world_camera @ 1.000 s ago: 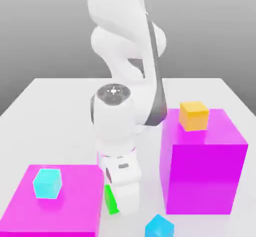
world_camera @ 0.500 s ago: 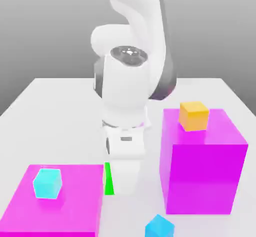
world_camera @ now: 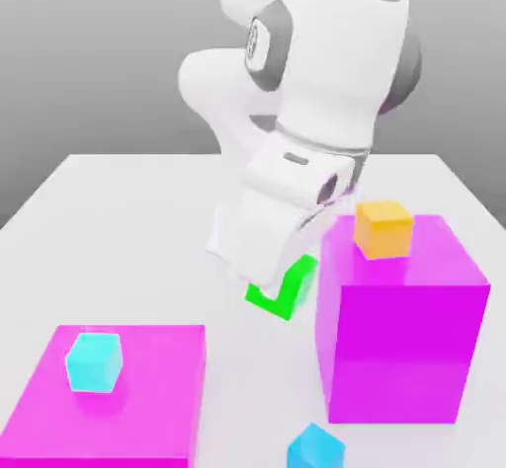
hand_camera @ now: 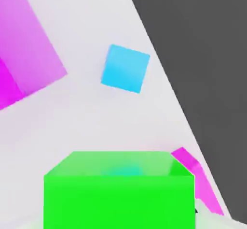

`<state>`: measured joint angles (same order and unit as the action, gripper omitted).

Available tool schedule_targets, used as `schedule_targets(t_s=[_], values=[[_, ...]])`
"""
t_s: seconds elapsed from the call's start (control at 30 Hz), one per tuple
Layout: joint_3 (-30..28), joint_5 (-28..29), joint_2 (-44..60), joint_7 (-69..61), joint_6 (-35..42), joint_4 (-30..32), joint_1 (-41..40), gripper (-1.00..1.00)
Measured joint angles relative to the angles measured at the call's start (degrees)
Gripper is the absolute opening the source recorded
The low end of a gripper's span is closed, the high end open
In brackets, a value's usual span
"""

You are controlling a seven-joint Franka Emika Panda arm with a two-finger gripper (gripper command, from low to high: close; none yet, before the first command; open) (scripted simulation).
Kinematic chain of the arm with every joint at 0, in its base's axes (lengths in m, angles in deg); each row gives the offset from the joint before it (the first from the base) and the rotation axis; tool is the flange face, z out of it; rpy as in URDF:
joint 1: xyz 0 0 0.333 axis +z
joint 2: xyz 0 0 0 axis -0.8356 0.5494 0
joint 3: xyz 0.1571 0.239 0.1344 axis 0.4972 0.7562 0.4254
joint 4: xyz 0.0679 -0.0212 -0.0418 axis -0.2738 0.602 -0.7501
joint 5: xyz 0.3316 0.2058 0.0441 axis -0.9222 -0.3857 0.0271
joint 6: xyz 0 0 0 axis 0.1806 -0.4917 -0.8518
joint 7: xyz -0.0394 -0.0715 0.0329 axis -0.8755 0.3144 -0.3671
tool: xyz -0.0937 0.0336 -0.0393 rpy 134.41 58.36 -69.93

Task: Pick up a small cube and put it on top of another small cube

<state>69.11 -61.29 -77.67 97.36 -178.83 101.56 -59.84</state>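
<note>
The small cube (world_camera: 282, 291) is plain bright green, the two blocks (world_camera: 400, 333) (world_camera: 109, 397) are magenta, one cube (world_camera: 383, 228) is orange, two cubes (world_camera: 94, 361) (world_camera: 316, 448) are cyan, the arm (world_camera: 316, 91) is white with grey joints, and the bench (world_camera: 119, 229) is pale white.

Desk (world_camera: 119, 219): low block (world_camera: 148, 397) front, at the exterior view's left, tall block (world_camera: 405, 348) at the exterior view's right, well apart with a gap of bare desk between. One cube (world_camera: 94, 361) sits on the low block near its left edge, another cube (world_camera: 383, 228) sits on the tall block toward its back left corner, and a loose cube (world_camera: 316, 448) lies on the desk in front of the gap, just beside the tall block's front left corner. End effector (world_camera: 280, 280) hangs tilted over the gap, behind the low block and left of the tall block, with the carried cube (world_camera: 282, 296) clamped in it above the desk.
</note>
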Motion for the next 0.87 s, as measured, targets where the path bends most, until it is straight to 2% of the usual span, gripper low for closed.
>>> schedule_targets(t_s=[0.43, 0.53, 0.67, 0.7, 0.87], values=[[4.9, -20.2, -16.9, 26.3, 15.0, -2.5, 5.0, -1.00], [6.1, -22.2, -18.7, 32.5, 18.3, -1.4, 4.4, -1.00], [7.9, -23.8, -17.0, 34.7, 12.6, 3.5, 4.1, -1.00], [8.4, -24.1, -16.2, 34.8, 10.4, 5.0, 4.1, 1.00], [8.4, -24.1, -16.2, 34.8, 10.4, 5.0, 4.1, 1.00]])
